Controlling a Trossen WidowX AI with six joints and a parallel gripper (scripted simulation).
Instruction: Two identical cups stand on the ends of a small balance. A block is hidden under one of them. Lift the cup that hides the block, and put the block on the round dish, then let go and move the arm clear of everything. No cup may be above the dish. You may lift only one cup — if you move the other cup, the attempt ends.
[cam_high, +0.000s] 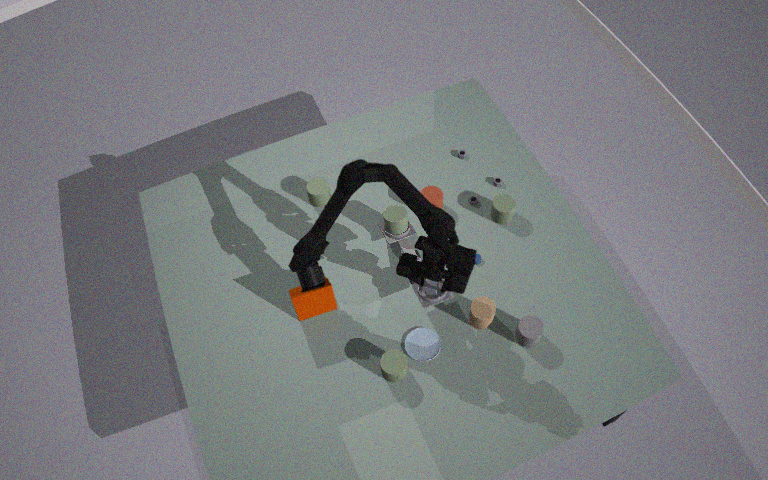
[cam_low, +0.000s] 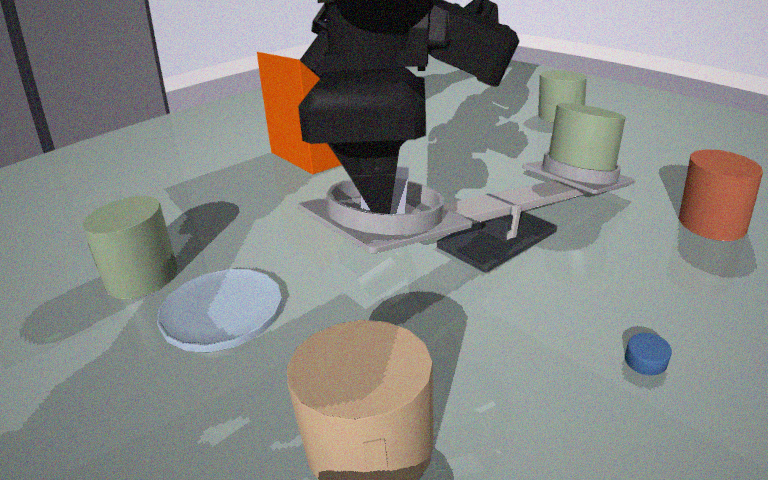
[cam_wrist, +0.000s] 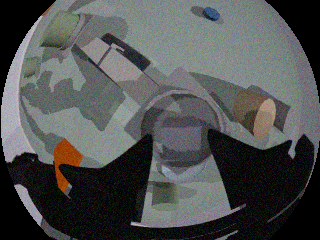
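1. Because the block must leave its pan before anything else, I have my claw (cam_high: 432, 280) (cam_low: 381, 209) (cam_wrist: 180, 136) pointing down over the near balance pan (cam_high: 428, 304) (cam_low: 339, 221) (cam_wrist: 181, 75), fingers apart and straddling the pale block (cam_high: 433, 284) (cam_low: 403, 193) (cam_wrist: 180, 139), narrow gaps showing at its sides.
2. The block sits inside that pan's raised ring, which I judge is there to stop it sliding off. The beam (cam_low: 532, 195) (cam_wrist: 120, 65) slopes down away from it, fitting the lighter side.
3. Taking that pan as the clock's centre in the top view, the capped pan's green cup (cam_high: 395, 219) (cam_low: 587, 138) (cam_wrist: 61, 30) stands upright at 11 o'clock; I must leave it alone.
4. Another green cup (cam_high: 393, 366) (cam_low: 131, 249) (cam_wrist: 165, 195) stands on the counter (cam_high: 254, 362) (cam_low: 538, 418) at 7 o'clock, beside the dish rather than over it. I take it for the one that hid the block, parked there to keep the dish uncovered.
5. My round pale-blue dish (cam_high: 421, 343) (cam_low: 246, 305) (cam_wrist: 183, 175) waits at 6 o'clock, with nothing on it. I should close squarely, then lift straight up; brushing the ring could rock the balance and shift that other cup.
6. I find no brand, label or readable writing.
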